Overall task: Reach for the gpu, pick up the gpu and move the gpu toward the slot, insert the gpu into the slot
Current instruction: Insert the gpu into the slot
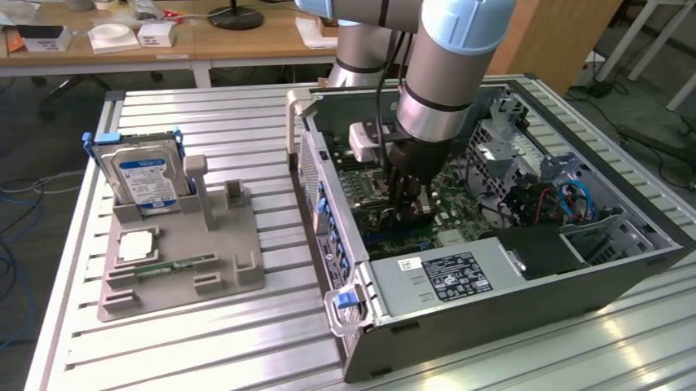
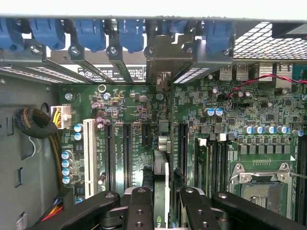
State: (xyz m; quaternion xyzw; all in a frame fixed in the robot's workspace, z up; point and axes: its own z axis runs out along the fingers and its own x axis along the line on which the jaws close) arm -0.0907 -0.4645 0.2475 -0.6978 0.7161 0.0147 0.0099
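Down inside the computer box point(image 1: 478, 318), right over the green board point(image 2: 268, 110). Holding the gpu point(image 2: 162, 175) by its thin edge with the pincer point(image 2: 160, 199), fingers point(image 2: 139, 211) pressed in on both flat sides, not wide and not fully shut. Standing upright there, pale metal end point(image 2: 162, 57) up by the back wall, under the row of blue clips point(image 2: 91, 33). Sitting between two long black slots point(image 2: 127, 153), so probably above a slot of its own. Hard to tell about the bottom edge, in or not, with the card itself in the way.

To do this bit well:

- Go slow.
- Line up the card with the slot from end to end, not crooked.
- Push straight down, never sideways.
- Press evenly on both ends.
- Guide the metal end down its gap in the back wall without a snag.
- Mind the little round parts point(image 2: 67, 163) and the wires point(image 2: 36, 122) close by.
- Squeeze no harder than needed, just enough to stop a slip.
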